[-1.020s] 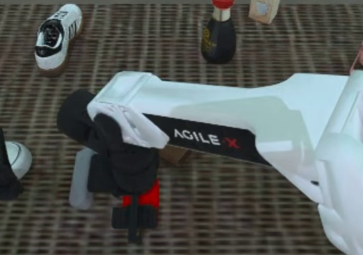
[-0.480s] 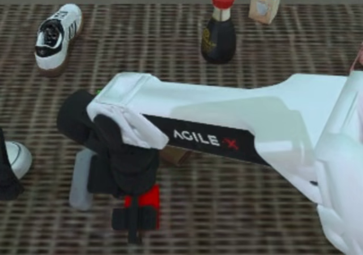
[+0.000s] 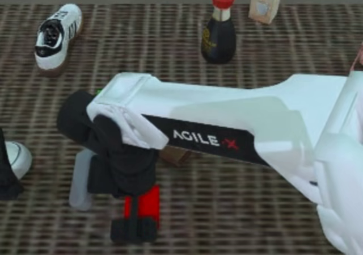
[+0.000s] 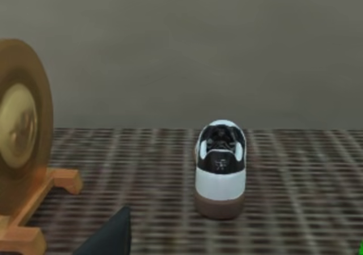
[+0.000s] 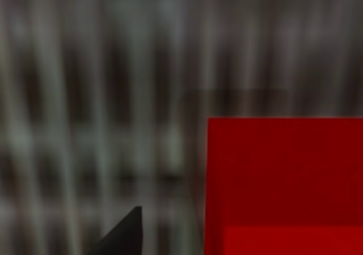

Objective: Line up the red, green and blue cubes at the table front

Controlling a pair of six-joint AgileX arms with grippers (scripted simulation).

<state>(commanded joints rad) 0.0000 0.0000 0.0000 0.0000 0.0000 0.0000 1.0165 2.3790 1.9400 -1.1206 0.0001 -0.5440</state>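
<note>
- Right arm, white w/ AGILEX lettering, reaches from the table's [image 3: 283,50] right side across its middle; wrist bends down toward the front edge
- Right gripper [image 3: 134,228]: dark fingers [image 3: 122,230] point down at the front edge, directly in front of the red cube [image 3: 148,203], touching or nearly so. Whether the jaws clasp the cube or stand apart from it: cannot tell, the wrist hides the fingertips from above
- Red cube: on the table near the front, left of centre, partly under the black wrist; the right wrist view shows its flat red face [image 5: 283,175] close up, one dark fingertip [image 5: 122,235] beside it, woven table top [image 5: 85,96] behind
- Green cube: only a tiny green sliver [image 3: 98,92] shows at the arm's far-left shoulder, well behind the red cube; a green speck [image 4: 361,247] sits at the left wrist view's edge
- Blue cube: not seen in any view
- Left arm: parked at the table's left edge, level w/ the red cube; only a dark part [image 3: 7,178] shows, gripper state cannot be told
- Brown pad [image 3: 174,154]: peeks from under the arm, behind and just right of the red cube
- Sneaker [image 3: 57,34]: far behind the red cube, to its left; also in left wrist view [image 4: 221,167], heel on
- Dark bottle w/ red cap [image 3: 219,33] and small carton [image 3: 265,1]: far behind the red cube, to its right
- Round wooden disc on stand [image 4: 22,153]: in left wrist view only, left of the sneaker
</note>
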